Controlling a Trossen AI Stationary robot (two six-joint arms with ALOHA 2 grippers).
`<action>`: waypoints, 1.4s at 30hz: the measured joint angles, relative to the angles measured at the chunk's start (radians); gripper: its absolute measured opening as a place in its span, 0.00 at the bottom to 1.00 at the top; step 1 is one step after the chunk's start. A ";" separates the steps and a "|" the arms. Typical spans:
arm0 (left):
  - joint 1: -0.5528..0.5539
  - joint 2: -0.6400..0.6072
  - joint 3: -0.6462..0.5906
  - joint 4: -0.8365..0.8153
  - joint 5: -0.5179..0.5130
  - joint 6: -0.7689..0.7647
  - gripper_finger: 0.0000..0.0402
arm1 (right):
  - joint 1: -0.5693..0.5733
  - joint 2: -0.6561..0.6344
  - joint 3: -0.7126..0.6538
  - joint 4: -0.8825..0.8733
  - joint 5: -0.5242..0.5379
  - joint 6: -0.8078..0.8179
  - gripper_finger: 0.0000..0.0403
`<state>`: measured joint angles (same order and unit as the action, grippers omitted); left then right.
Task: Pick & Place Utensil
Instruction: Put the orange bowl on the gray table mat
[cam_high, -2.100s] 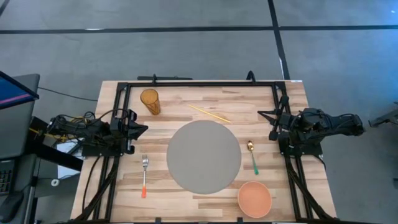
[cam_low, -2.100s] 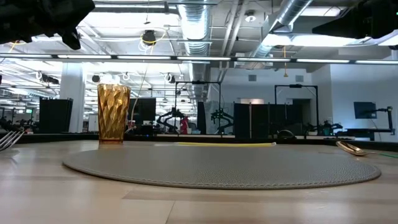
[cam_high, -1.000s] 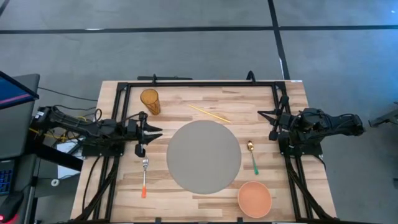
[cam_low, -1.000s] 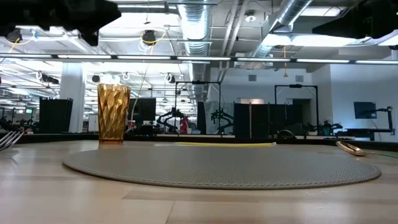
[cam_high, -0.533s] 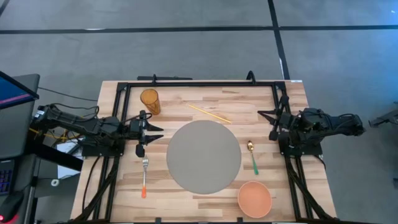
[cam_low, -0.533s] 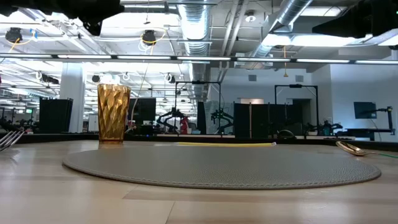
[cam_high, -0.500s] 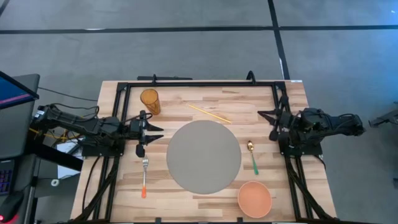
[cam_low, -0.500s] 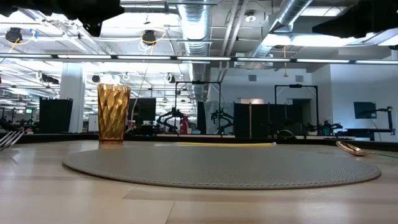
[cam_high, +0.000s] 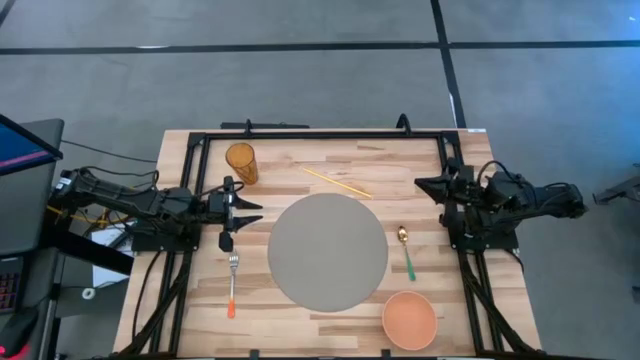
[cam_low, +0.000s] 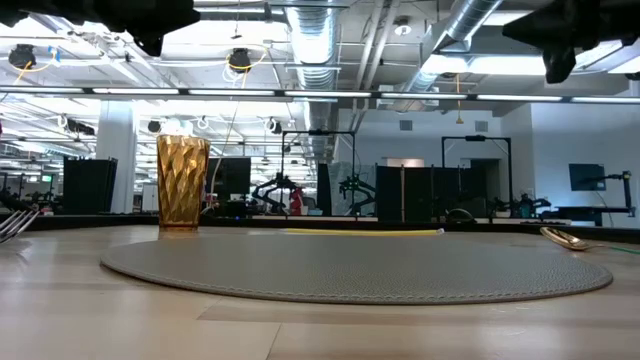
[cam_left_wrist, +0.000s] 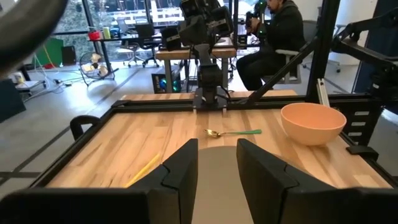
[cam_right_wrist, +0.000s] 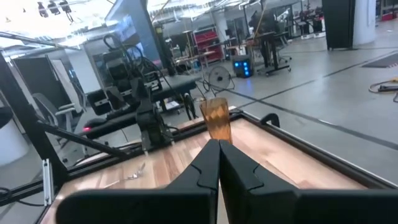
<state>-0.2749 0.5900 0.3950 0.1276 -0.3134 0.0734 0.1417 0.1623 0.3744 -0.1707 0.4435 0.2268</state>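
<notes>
Left gripper (cam_high: 252, 212) spread beside the round mat (cam_high: 327, 251), above the fork (cam_high: 232, 281), right gripper (cam_high: 422, 183) pressed together beyond the mat's far side

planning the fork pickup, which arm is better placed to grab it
Left. The left end effector, fingers open, hovers just beyond the fork on the round mat's left side. The right end effector sits shut at the far right edge, nearer the spoon.

Left gripper (cam_high: 250, 212) reaching inward (fingers parted); right gripper (cam_high: 420, 183) closed, at edge.
</notes>
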 joint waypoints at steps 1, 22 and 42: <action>0.000 0.000 0.000 0.000 0.000 0.000 0.28 | 0.000 0.000 0.000 0.000 0.000 0.001 0.00; 0.000 0.000 0.000 0.005 0.000 0.000 0.28 | 0.063 0.187 0.018 0.321 -0.245 -0.045 0.00; 0.000 -0.002 0.000 0.011 -0.052 0.000 0.28 | 0.264 0.763 0.489 -0.160 -0.233 0.069 0.29</action>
<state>-0.2749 0.5880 0.3946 0.1390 -0.3656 0.0735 0.4061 0.9254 0.8639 -0.3305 0.2105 0.2958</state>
